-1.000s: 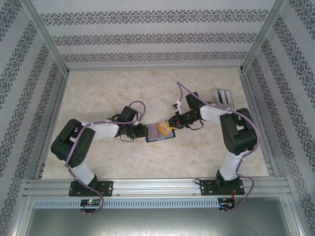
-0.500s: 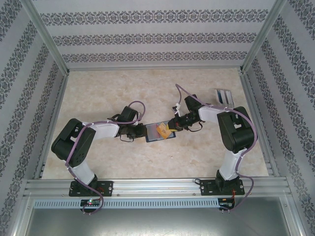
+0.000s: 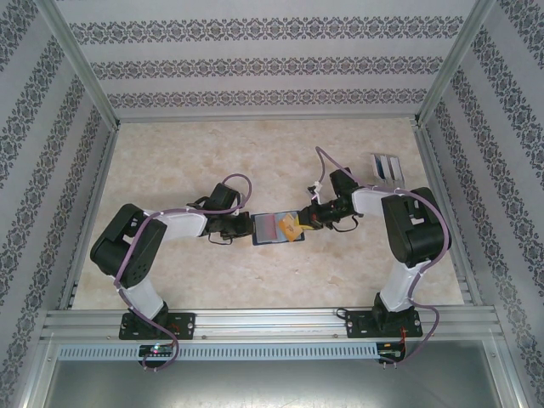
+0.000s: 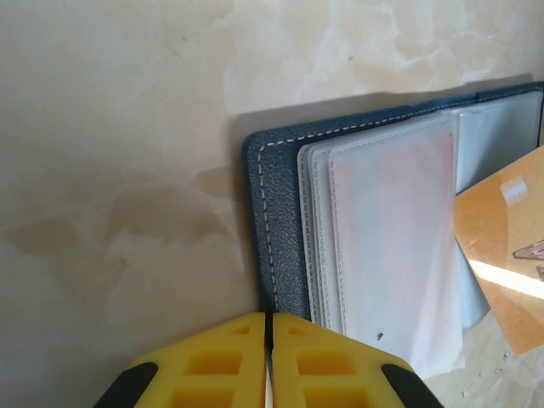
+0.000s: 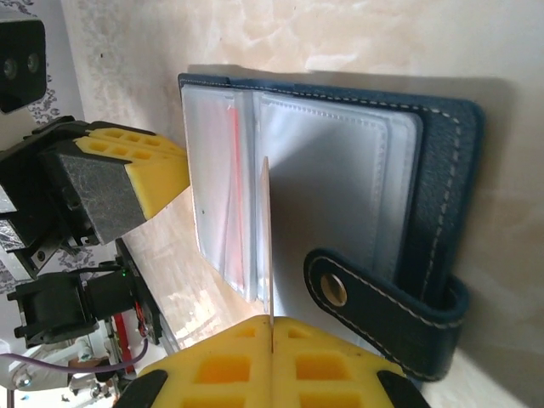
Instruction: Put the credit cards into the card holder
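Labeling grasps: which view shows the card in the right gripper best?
Left wrist: the orange card shows its face, partly cropped. Right wrist has it edge-on, a thin line in the right gripper. Top external: a small orange patch.

Bright, even light with soft shadows.
Seen from above, the pale table (image 3: 170,255) is evenly lit and slightly washed out. In the wrist views the card holder (image 5: 442,170) casts a soft grey shadow. Its clear sleeves (image 4: 391,238) carry a milky sheen, a bright streak crosses the orange card (image 4: 501,246), and the left gripper (image 4: 269,321) looks slightly soft.
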`<action>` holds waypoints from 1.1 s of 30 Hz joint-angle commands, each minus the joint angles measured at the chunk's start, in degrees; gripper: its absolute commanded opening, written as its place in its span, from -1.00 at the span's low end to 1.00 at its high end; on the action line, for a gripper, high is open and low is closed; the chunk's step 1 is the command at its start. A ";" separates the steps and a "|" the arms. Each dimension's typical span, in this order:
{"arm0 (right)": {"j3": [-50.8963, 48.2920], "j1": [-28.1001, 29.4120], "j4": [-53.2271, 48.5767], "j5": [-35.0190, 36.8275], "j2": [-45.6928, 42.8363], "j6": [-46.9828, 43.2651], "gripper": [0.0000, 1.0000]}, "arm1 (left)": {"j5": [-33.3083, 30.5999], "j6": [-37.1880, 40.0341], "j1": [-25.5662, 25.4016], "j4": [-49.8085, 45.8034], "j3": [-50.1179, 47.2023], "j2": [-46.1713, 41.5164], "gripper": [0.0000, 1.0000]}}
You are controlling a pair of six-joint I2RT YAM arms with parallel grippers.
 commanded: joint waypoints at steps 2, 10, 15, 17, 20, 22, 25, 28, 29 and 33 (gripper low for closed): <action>-0.54 1.64 1.79 -1.88 0.20 1.46 -1.00 | -2.80 0.63 -1.00 -1.47 0.40 3.16 -0.80; -0.68 1.78 4.18 -2.10 0.36 2.64 -1.00 | -2.28 0.09 -1.01 -1.18 0.12 2.96 -0.80; -1.91 0.78 4.90 -0.10 -2.16 2.95 -1.00 | -3.31 0.12 -1.04 -2.52 0.29 2.51 -0.87; -3.18 0.84 6.56 -0.28 -4.13 2.87 -1.00 | -2.86 -0.02 -1.00 -2.07 -0.13 2.06 -0.89; -3.71 0.79 7.44 -1.07 -5.19 2.76 -1.00 | -4.09 0.44 -1.00 -2.50 -0.07 1.85 -0.89; -3.95 0.89 9.12 -2.65 -4.45 3.69 -1.00 | -3.85 0.69 -1.00 -3.24 0.64 2.19 -0.90; -4.09 0.90 10.83 -3.54 -3.04 4.49 -1.00 | -3.96 0.79 -1.01 -3.34 0.81 2.46 -0.89; -4.01 0.82 10.20 -1.93 -1.79 4.61 -1.00 | -3.67 0.67 -1.00 -3.60 1.20 2.81 -0.90; -4.15 0.83 10.30 -1.56 -1.62 4.54 -1.00 | -3.49 0.67 -0.99 -3.64 1.35 2.82 -0.90; -4.03 0.68 9.58 -0.96 -0.62 4.27 -1.00 | -4.31 1.02 -1.07 -4.13 1.37 2.90 -0.90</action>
